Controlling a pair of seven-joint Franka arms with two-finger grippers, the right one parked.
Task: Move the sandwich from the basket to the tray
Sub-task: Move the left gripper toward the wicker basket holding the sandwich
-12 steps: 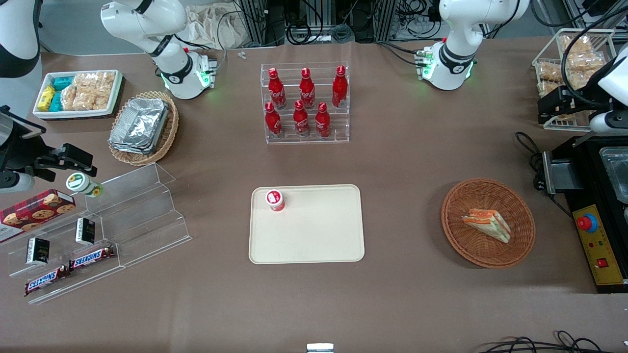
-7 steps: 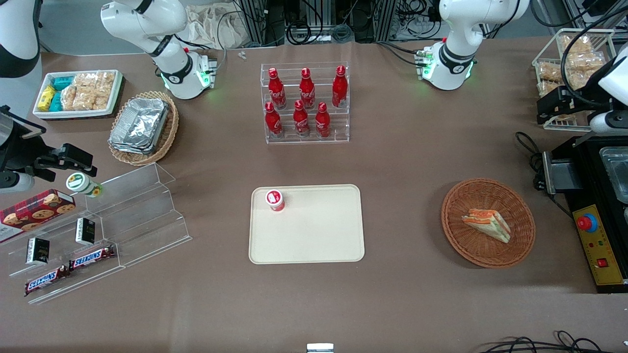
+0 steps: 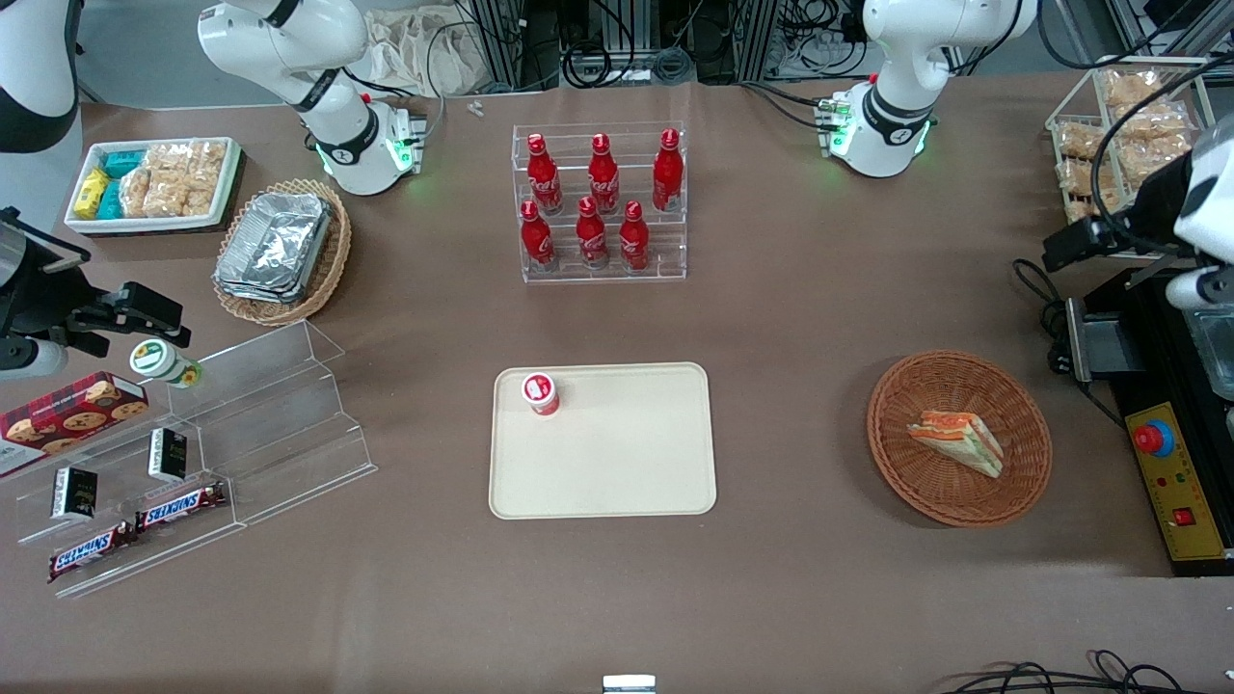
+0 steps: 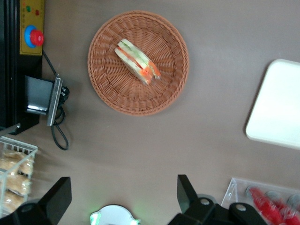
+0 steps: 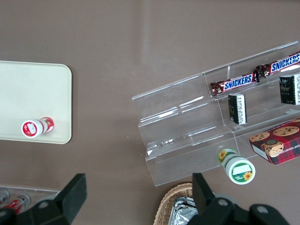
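The sandwich [image 3: 959,441], a triangular wedge with orange and green layers, lies in the round reddish-brown wicker basket [image 3: 897,386] toward the working arm's end of the table. My left gripper [image 3: 1060,253] hangs open and empty high above the table, farther from the front camera than the basket. In the left wrist view its gripper [image 4: 122,187] shows two black fingers [image 4: 186,193] wide apart, with the sandwich [image 4: 138,62] and basket [image 4: 108,79] below and apart from them. The cream tray [image 3: 617,463] lies mid-table; it also shows in the left wrist view [image 4: 276,112].
A small red-and-white bottle [image 3: 541,393] stands on the tray's corner. A black control box with a red button [image 3: 1171,453] sits beside the basket. A white wire basket of snacks [image 3: 1123,116] and a rack of red bottles [image 3: 600,202] stand farther back.
My left gripper has moved nearer to the front camera, toward the basket. The sandwich, basket and tray have not moved.
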